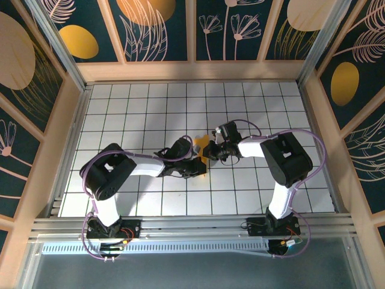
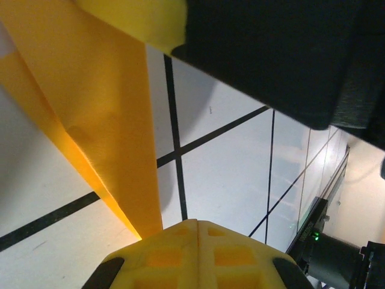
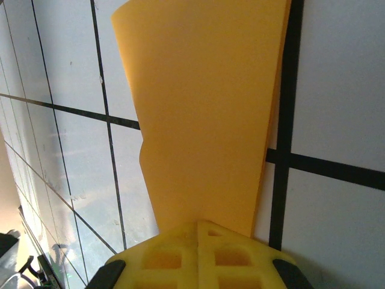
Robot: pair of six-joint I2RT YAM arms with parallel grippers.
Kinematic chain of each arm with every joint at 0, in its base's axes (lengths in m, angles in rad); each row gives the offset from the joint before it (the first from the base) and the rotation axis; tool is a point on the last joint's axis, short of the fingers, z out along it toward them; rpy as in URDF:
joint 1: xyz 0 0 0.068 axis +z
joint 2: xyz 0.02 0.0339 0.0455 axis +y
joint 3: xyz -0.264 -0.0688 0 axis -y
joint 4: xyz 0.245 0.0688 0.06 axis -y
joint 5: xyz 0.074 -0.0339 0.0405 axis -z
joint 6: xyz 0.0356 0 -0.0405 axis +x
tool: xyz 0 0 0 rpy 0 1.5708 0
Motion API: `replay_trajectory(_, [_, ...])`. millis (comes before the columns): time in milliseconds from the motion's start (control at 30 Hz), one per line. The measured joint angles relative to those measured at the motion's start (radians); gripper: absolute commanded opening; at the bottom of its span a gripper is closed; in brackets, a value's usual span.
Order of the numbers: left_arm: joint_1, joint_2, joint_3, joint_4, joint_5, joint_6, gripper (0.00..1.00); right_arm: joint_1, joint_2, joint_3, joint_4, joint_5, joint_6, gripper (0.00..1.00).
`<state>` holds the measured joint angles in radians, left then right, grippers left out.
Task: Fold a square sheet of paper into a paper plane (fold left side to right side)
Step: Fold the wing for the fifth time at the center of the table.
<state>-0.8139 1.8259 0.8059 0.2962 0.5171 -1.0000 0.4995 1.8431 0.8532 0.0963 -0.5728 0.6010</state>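
The sheet of paper (image 3: 204, 120) is plain orange-yellow, unmarked; the table (image 1: 150, 102) under it is white, ruled into squares by thin black lines; the walls (image 1: 162, 30) are dark blue-green with pale line-drawn flowers and golden ovals (image 1: 78, 41), framed in light wood; left arm (image 1: 141, 165) and right arm (image 1: 255, 147) are white and black, with purple cables (image 1: 324, 155); the pads (image 2: 174, 256) are bright yellow.

You have no lettering, label, brand, number or sign to read here: the orange paper (image 3: 204, 108) is plain, the desk (image 1: 150, 102) bears only grid lines, the wall panels (image 1: 234, 30) only painted flowers.
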Motion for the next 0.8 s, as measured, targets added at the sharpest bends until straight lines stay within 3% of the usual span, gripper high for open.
replay_trajectory(800, [-0.010, 0.039, 0.000, 0.049, 0.006, -0.016, 0.06, 0.003, 0.002, 0.005, -0.007, 0.006, -0.018, 0.00])
